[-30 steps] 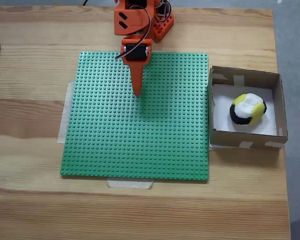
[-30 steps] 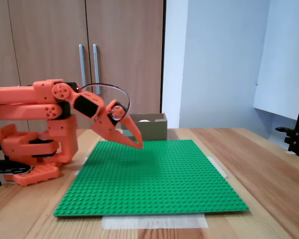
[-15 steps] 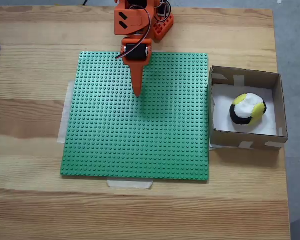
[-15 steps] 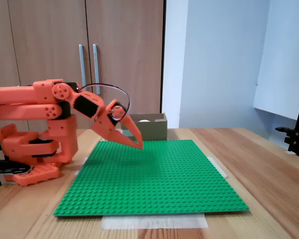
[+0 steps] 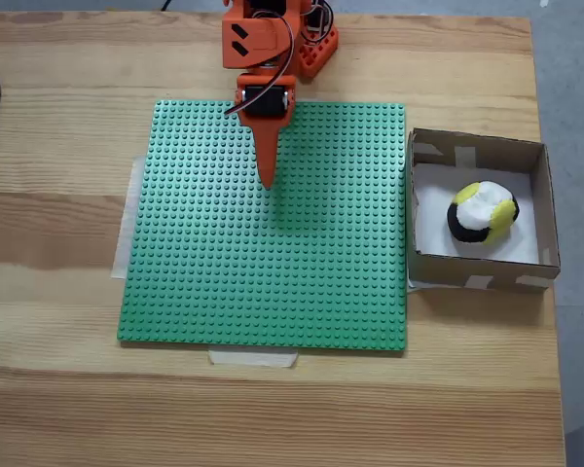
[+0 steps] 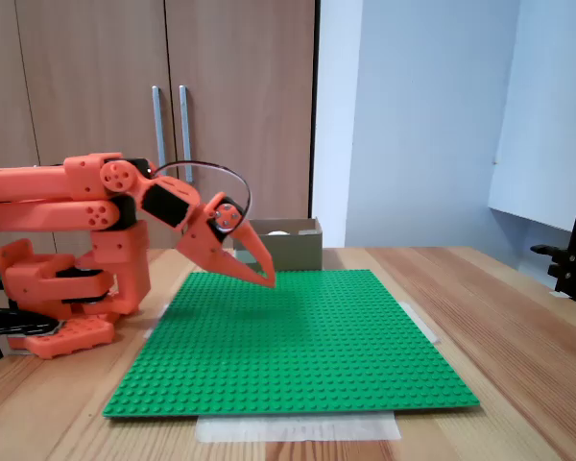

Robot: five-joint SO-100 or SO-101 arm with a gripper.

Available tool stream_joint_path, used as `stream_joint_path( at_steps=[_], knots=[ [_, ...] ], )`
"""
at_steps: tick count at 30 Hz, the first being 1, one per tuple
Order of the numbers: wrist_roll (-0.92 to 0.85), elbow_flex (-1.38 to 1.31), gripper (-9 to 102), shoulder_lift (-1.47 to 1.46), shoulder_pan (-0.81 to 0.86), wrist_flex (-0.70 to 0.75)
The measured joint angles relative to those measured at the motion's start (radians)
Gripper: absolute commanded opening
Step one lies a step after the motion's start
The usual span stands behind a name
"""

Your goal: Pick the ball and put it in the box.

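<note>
No change across the last second: arm, ball and box all sit exactly as they did. The gripper (image 5: pixel 266 180) hangs low over the far half of the green mat (image 5: pixel 224 292), tips pointing down and forward, jaws pressed together on nothing; the side fixed view (image 6: pixel 269 280) confirms the fingers are closed to a single point, just above the studs.

The ball (image 5: pixel 482 211) lies inside the box (image 5: pixel 475 150), on the white floor, a little right of its centre in the top fixed view. In the side view the box (image 6: pixel 293 248) stands at the far edge of the mat, a pale bit showing above its rim.

Judgement: the placement looks done and the arm is parked clear of it. Nothing left but to idle or go home.

Surroundings: wooden table (image 5: pixel 68 117), mat held by pale tape at its edges, box just beside the mat's right edge in the top view. Cupboard doors (image 6: pixel 173 115) behind the arm. Nothing stands between gripper and box.
</note>
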Motion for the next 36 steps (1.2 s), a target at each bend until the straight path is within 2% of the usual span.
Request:
stream_joint_path(
  at_steps=[36],
  knots=[
    [0.003, 0.0, -1, 0.0, 0.021, 0.0]
  ],
)
